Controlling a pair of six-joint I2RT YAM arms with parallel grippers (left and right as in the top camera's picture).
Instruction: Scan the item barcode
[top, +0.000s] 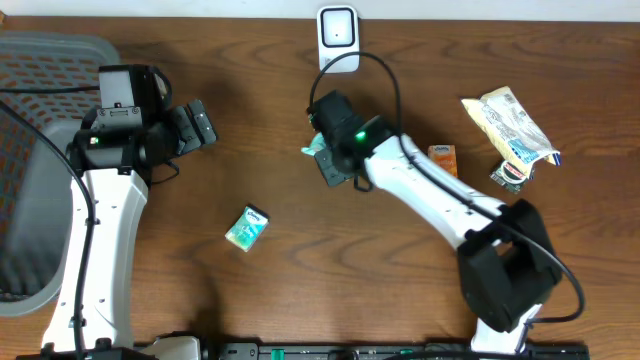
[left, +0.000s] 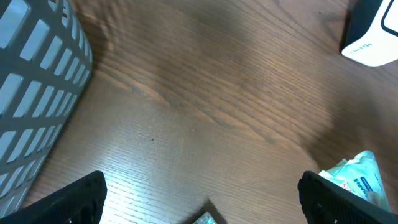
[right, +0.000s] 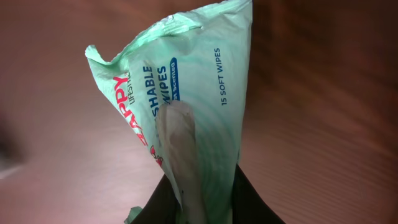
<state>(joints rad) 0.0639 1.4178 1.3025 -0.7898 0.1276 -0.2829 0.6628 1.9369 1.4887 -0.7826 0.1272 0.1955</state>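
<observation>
One green pack of wipes (right: 199, 93) sits pinched in the right gripper (right: 199, 202), jaws narrowed on it, just in front of the scanner (top: 338, 38). Left gripper (top: 200, 125) hangs spread wide, holding nothing, well left of the scanner.

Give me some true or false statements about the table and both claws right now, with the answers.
The right claw is shut on the wipes pack. True.
The left claw holds a pack too. False: the left claw is open and empty.
The scanner stands at the table's far edge. True.
The orange box is stacked on the snack bag. False: orange box and snack bag lie apart.
A second green pack lies loose on the table. True.
</observation>
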